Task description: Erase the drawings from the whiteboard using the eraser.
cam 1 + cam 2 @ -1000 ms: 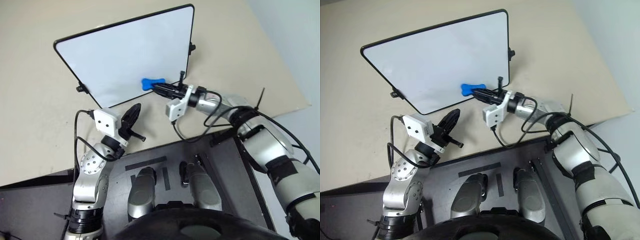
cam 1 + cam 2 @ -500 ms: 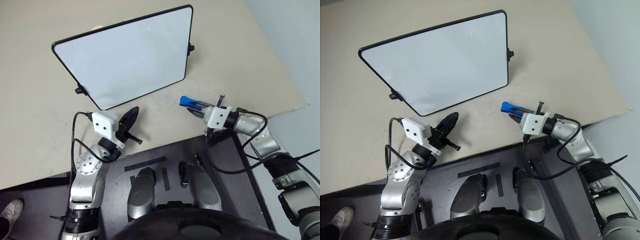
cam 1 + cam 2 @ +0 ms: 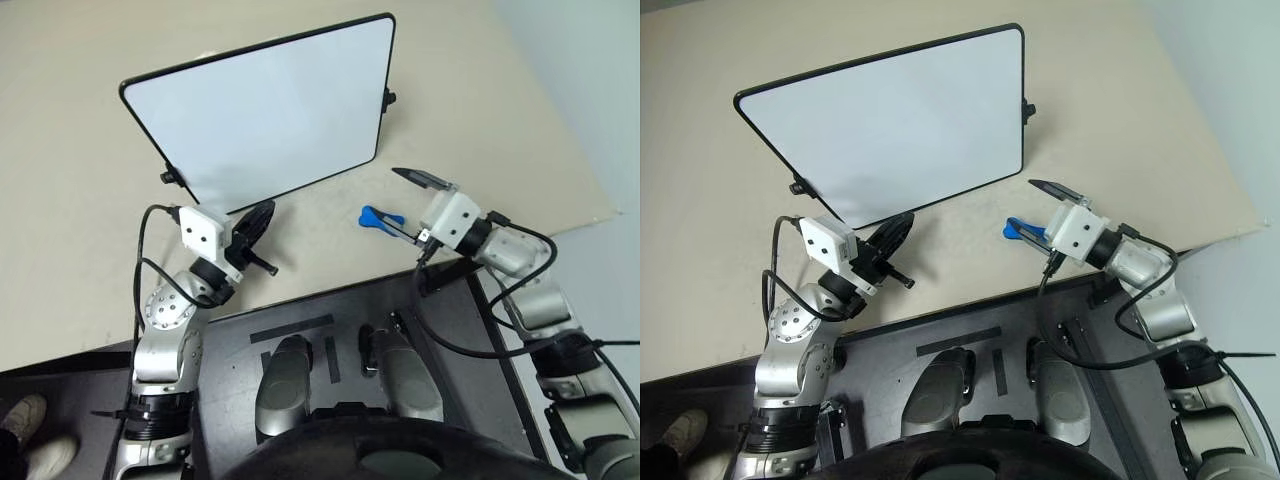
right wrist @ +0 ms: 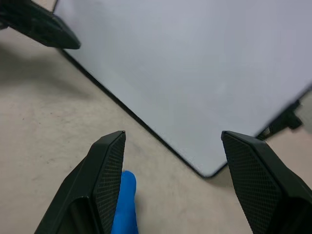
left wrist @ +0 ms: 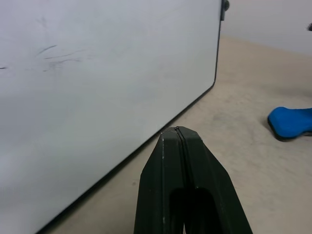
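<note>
Eraser (image 3: 381, 217) lies loose on the beige counter (image 3: 80, 250), just off the whiteboard's (image 3: 270, 115) near right corner and just beside the right gripper (image 3: 412, 205). That gripper's jaws stand wide apart, one finger (image 3: 422, 179) raised above the eraser, nothing between them. The board stands upright on the counter, its face clean apart from faint grey smudges seen in the left wrist view. Left gripper (image 3: 262, 216) sits at the board's near edge, jaws pressed together and empty, pointing toward the board.
</note>
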You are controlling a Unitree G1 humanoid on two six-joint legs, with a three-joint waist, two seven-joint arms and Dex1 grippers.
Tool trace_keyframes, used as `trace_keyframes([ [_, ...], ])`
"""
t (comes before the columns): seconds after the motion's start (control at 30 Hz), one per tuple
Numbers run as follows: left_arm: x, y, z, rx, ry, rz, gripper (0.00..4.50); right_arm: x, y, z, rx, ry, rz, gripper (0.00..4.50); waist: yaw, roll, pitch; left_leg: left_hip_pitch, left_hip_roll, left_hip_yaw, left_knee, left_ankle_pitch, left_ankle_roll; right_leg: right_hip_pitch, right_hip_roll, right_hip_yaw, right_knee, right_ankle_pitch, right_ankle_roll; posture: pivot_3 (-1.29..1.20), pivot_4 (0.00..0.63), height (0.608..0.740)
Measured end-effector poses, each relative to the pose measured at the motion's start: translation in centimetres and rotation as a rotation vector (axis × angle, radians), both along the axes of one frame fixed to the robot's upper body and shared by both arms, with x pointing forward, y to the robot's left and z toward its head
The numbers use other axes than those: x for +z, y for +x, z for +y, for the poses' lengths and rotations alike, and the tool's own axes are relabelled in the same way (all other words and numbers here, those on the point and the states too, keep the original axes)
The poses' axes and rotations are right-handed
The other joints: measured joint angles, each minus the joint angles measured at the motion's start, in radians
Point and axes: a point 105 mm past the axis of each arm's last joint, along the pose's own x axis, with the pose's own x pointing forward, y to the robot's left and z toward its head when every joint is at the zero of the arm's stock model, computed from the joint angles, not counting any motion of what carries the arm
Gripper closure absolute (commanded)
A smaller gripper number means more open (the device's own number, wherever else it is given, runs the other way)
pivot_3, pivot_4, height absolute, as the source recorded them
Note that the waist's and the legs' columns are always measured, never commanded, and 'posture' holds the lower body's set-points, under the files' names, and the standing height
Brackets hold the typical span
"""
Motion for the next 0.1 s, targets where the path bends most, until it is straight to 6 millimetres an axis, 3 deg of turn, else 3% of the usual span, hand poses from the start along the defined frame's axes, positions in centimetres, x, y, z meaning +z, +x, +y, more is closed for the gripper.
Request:
trace_keyframes([
  [0.1, 0.56, 0.51, -0.24, -0.022, 0.002, -0.012, 4.50, -0.45, -0.47, -0.13, -0.019, 0.014, 0.028, 1.19, 0.000, 0.000, 0.000, 0.000, 0.000, 0.000, 0.000, 0.000, 0.000, 0.000, 0.000, 0.000, 0.000, 0.000, 0.000, 0.00, 0.150, 0.740],
])
